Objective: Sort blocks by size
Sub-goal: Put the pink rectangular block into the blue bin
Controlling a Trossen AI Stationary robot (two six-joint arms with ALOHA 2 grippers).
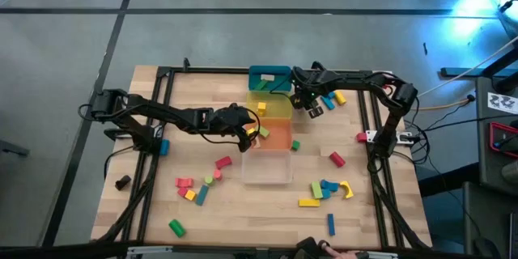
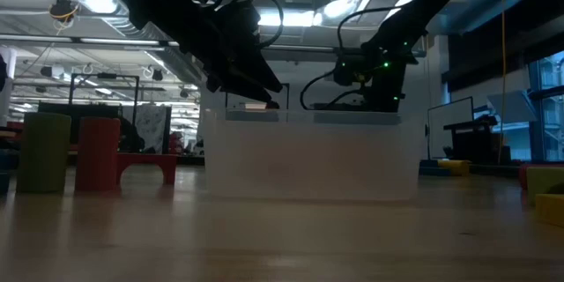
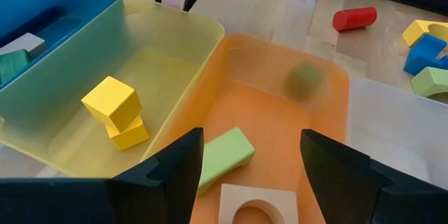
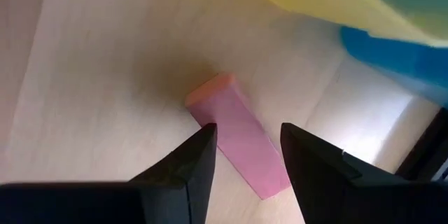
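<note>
My left arm reaches in from the table's left edge, elbow bent, and carries my left claw (image 1: 252, 135) over the orange bin (image 3: 322, 122). Its fingers (image 3: 175, 168) are part open with nothing between them. Below the claw, in the orange bin, lie a light green block (image 3: 222, 155) and a tan arch (image 3: 257, 206), touching each other. Just beside that, in the yellow bin (image 3: 175, 31), two yellow cubes (image 3: 115, 112) sit stacked; the teal bin (image 1: 269, 75) is farther out, and the clear bin (image 1: 267, 167) is on the near side.

My right arm folds in from the right edge, and its right claw (image 1: 312, 107) points down at the table beside the yellow bin. Its fingers (image 4: 189, 164) stand parted over a pink bar (image 4: 238, 136) lying flat directly under them, not pinching it.

Other blocks (image 1: 198, 186) lie scattered about the table.
</note>
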